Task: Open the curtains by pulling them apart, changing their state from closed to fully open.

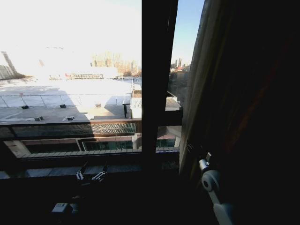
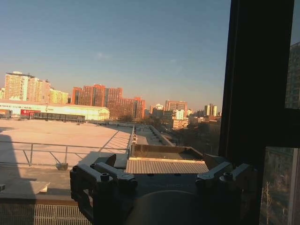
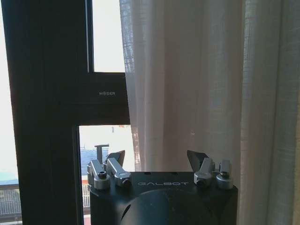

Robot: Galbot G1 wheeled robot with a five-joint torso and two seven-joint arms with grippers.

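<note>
Hanging at the far right, the curtain [image 3: 197,84] sits right in front of the right claw [image 3: 157,159], fingers apart and empty. Closing too shallow could just pinch sheer fabric and slip. Left claw [image 1: 91,174] idles low, fingers apart.

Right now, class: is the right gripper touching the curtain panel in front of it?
Cannot tell. In the right wrist view the right gripper stands open facing the curtain, with fabric behind the fingertips, but no plain contact or gap shows.
</note>
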